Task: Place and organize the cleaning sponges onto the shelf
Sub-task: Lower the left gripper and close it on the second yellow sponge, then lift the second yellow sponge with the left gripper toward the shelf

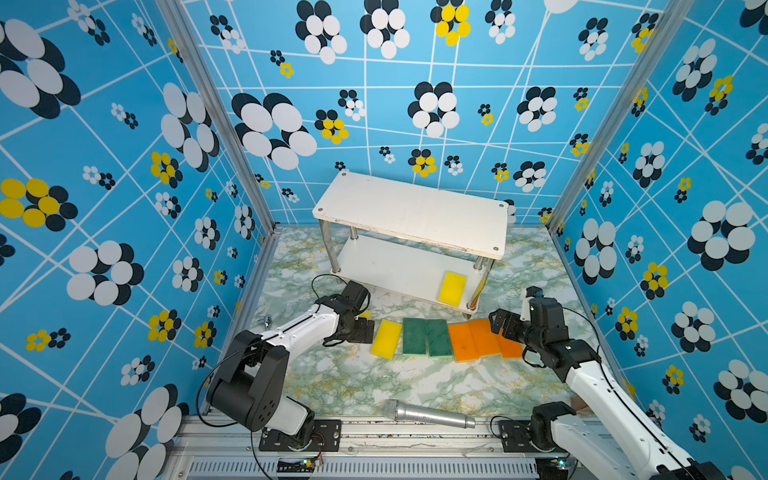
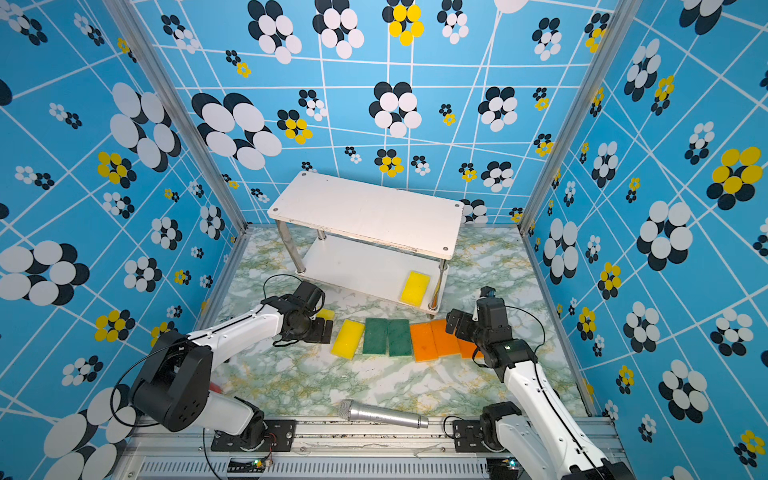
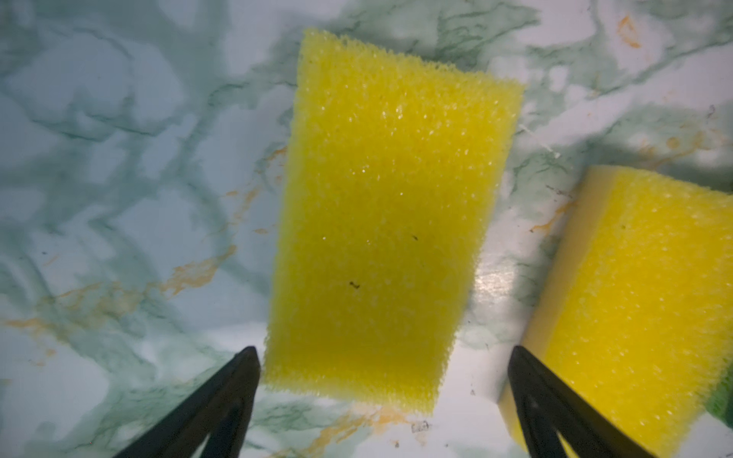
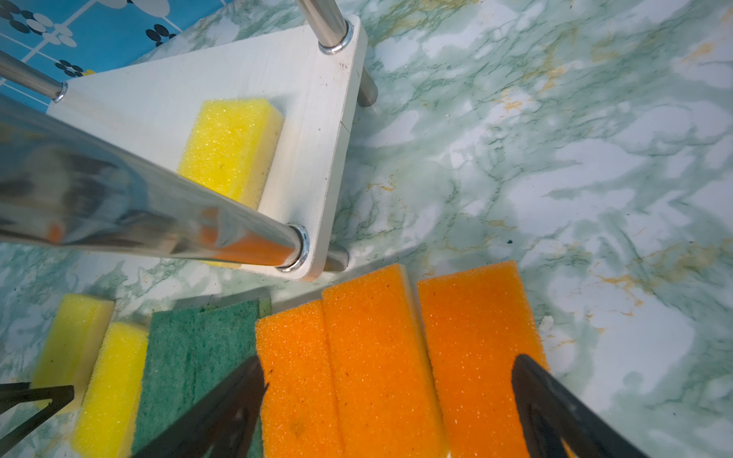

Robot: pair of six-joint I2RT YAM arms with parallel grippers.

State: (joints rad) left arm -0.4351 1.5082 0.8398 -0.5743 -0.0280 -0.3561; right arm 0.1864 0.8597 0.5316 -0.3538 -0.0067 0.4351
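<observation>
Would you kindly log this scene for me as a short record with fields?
Shelf: white two-tier shelf with metal posts, top board bare
On shelf: one yellow foam sponge, lower board, right end
On table: green-veined marble table, a row of two yellow sponges, two dark green sponges, three orange sponges
Left gripper: open, jaws astride the row's end yellow sponge
Right gripper: open, above the orange sponges
Other: silver microphone at the table's front edge

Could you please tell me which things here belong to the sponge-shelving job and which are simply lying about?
Belonging to the job:
shelf
yellow sponge on its lower board
two loose yellow sponges
two green sponges
three orange sponges

Just lying about:
microphone
</observation>
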